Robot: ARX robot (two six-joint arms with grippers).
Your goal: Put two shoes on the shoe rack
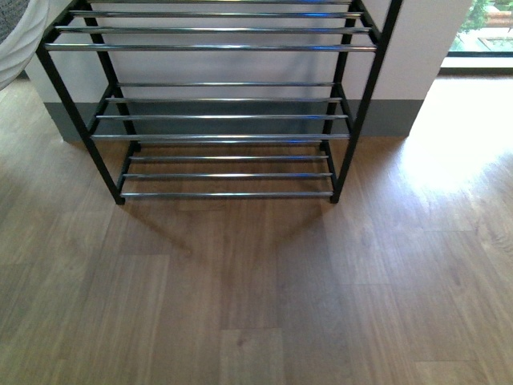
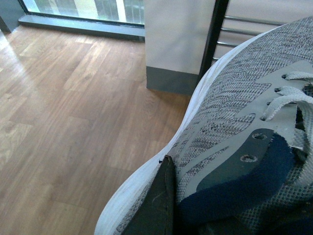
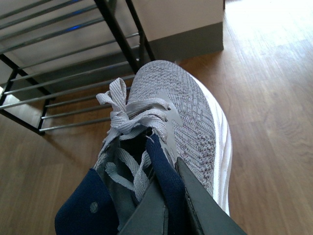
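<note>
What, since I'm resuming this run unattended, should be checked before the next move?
1. Left gripper clamps left-held sneaker at the collar: ok.
2. Right gripper clamps right-held sneaker at the collar: ok.
3. Rack tiers in view free of shoes: ok.
4. Floor before the rack unobstructed: ok.
5. Sneakers lined up with a tier: cannot tell; neither arm shows in the front view.

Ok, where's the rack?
In the front view the rack stands straight ahead on the wood floor, in front of the white wall, left of the window.
</note>
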